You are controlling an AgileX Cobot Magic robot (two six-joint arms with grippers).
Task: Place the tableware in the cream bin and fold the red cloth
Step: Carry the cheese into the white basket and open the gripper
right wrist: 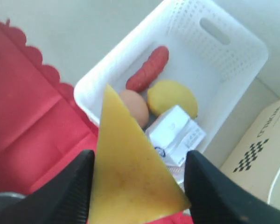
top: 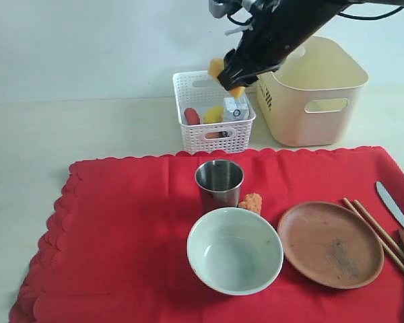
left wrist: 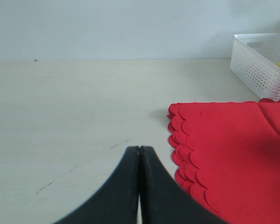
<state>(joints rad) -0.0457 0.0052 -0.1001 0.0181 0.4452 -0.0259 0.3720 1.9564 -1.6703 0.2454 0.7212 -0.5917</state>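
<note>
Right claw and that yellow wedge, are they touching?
Touching. The right wrist view shows the right claw pinching the yellow wedge on both sides.

Bright, soft, even light everywhere. Only small, faint shadows beside the bowl (top: 235, 259), cup (top: 219, 183) and plate (top: 330, 243). A little shine on the cup's rim. Crisp and clear in the outside view. Blurry and soft up close in the right wrist view: fuzzy wedge (right wrist: 130, 172), slightly smeared basket (right wrist: 233, 60). Pale, washed-out wall (top: 87, 47).
</note>
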